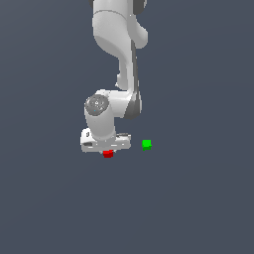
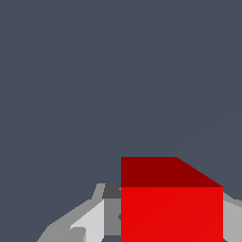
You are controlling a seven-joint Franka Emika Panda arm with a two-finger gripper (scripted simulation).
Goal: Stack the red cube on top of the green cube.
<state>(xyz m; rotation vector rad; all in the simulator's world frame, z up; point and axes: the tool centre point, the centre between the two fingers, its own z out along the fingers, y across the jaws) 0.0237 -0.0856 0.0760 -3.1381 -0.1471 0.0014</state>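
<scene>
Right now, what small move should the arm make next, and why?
Probably close and lift: the white gripper sits low over the tiny bright-red cube, which shows between its fingers, while the tiny bright-green cube stands apart, on the exterior view's right.

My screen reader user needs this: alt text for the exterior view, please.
A white robot arm reaches down with its gripper directly over the red cube on a plain dark grey surface. The green cube sits apart, toward the exterior view's right.

red cube (image 1: 108, 154): bright red, tiny | green cube (image 1: 146, 144): bright green, apart toward exterior view's right
</scene>
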